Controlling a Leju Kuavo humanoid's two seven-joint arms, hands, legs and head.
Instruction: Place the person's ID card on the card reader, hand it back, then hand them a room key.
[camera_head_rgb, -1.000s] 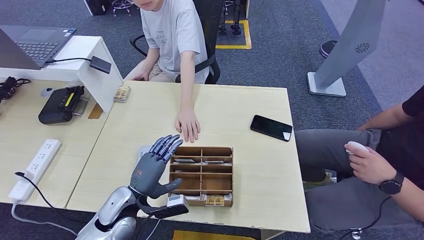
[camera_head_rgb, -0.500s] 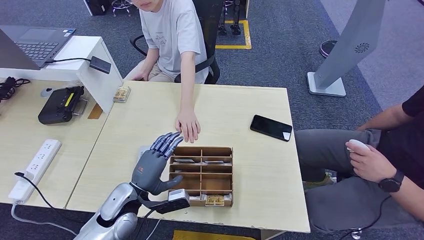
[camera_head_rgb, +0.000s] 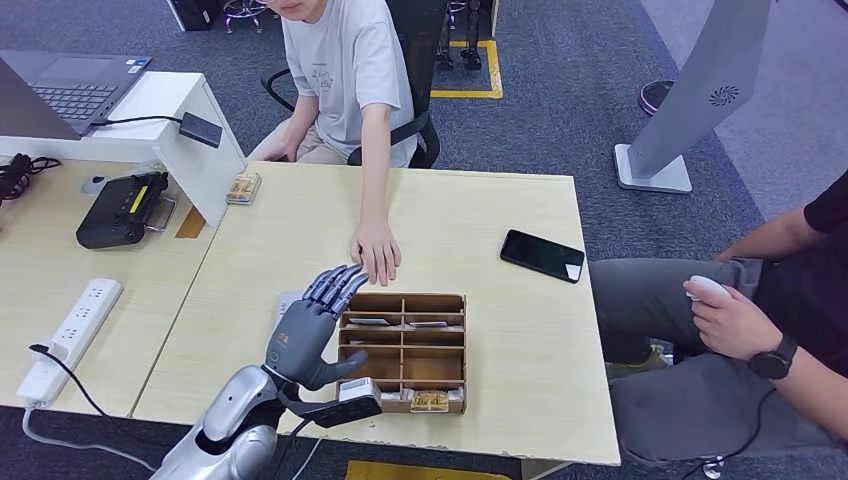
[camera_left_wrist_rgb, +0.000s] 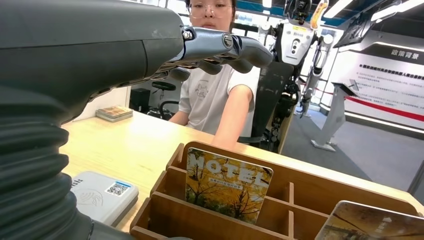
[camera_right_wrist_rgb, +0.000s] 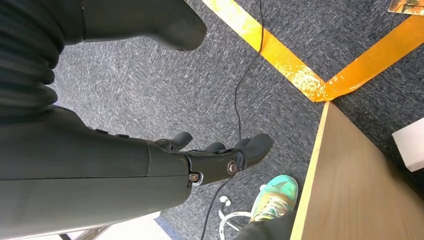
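My left hand (camera_head_rgb: 305, 332) hovers open, fingers stretched forward, over the white card reader (camera_head_rgb: 284, 302) at the left side of a wooden compartment tray (camera_head_rgb: 403, 297). It holds nothing. In the left wrist view the card reader (camera_left_wrist_rgb: 102, 192) lies bare beside the tray (camera_left_wrist_rgb: 320, 185), where a room key card printed HOTEL (camera_left_wrist_rgb: 227, 182) stands upright. More cards (camera_head_rgb: 430, 401) lie in other compartments. The person's hand (camera_head_rgb: 376, 250) rests flat on the table just beyond my fingertips. My right hand (camera_right_wrist_rgb: 215, 155) hangs beside the table over carpet, fingers loosely extended, holding nothing.
A black phone (camera_head_rgb: 542, 255) lies on the table's right part. A black device (camera_head_rgb: 120, 210), a power strip (camera_head_rgb: 70, 335) and a laptop (camera_head_rgb: 65, 90) sit on the left desk. A second person (camera_head_rgb: 740, 320) sits at the right edge.
My left hand has shifted very slightly toward the tray. The seated person at the right has barely moved their hand. The person's hand on the table has stayed still.
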